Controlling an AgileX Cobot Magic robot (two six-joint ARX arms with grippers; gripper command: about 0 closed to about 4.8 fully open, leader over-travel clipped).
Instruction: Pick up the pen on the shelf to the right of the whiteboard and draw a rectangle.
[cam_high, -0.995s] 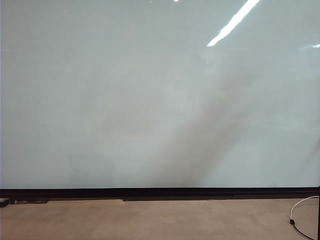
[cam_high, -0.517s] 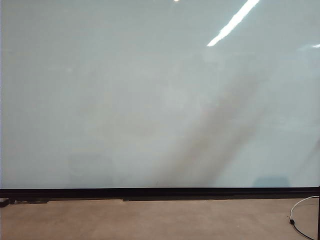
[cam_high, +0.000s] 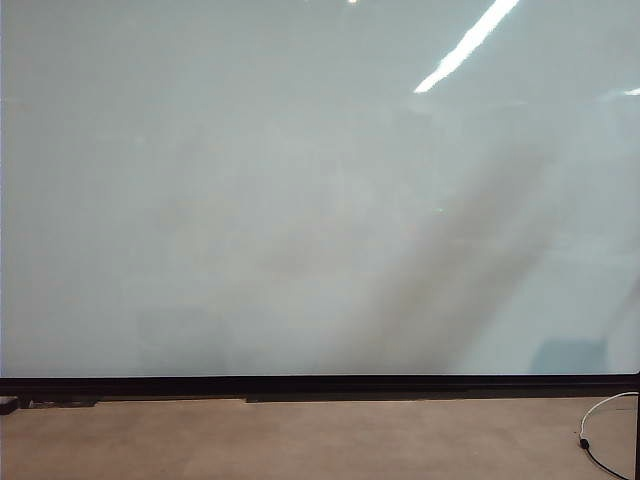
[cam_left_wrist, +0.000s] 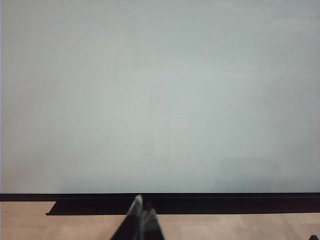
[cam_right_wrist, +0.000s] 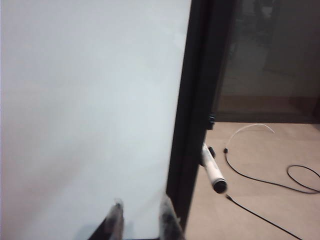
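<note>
We find the pen (cam_right_wrist: 213, 173) untouched, jutting out just beyond the whiteboard (cam_right_wrist: 90, 100) and its dark right edge, above the floor cable (cam_right_wrist: 280, 182); no rectangle drawn, board blank; picking and drawing both remain. Right gripper (cam_right_wrist: 141, 217) near that edge, fingers apart, empty; left gripper (cam_left_wrist: 141, 216) low before the board, fingers together. No containers seen.
</note>
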